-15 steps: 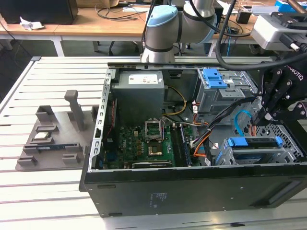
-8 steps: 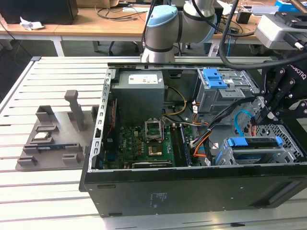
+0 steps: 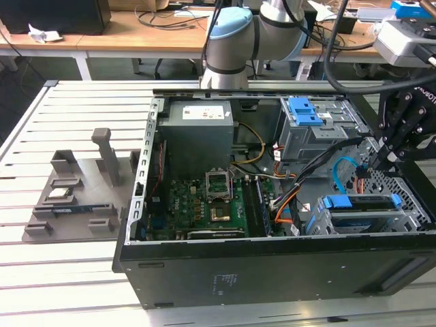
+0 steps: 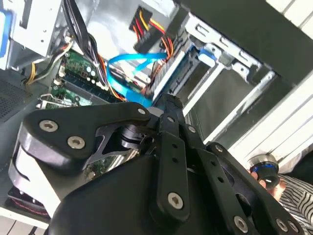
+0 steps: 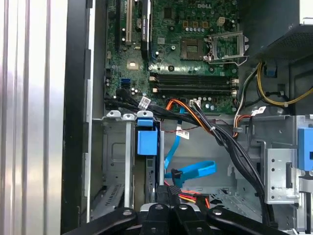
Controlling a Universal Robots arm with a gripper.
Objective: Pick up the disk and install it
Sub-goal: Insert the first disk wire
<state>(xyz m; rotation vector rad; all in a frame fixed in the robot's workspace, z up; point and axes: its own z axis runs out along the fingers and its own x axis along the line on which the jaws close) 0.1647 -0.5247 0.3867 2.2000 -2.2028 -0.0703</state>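
**Already in its slot: the disk sits in the cage**

Already the disk [image 3: 361, 204] stands on its edge inside the small metal cage [image 3: 414, 204]. That cage is in the corner of the open computer case [image 3: 272, 276], by the case's near edge, on the exterior view's right. The blue strip along the disk's edge faces up and out. That is likely so it can slide along the cage's rails and be pulled out again.

The fingers [image 5: 162, 200] are pressed together with nothing between them. They point down into the case, just beside the cage and close to the plug of the bright blue cable [image 5: 195, 171]. Closed fingers make a thin tip, and I think that helps them fit into this tight spot among the wires. I cannot tell if the tip touches the disk or the cable.

The case lies on its side on the slatted tabletop [image 3: 68, 286], so its open side faces up and the arm can reach in from above.
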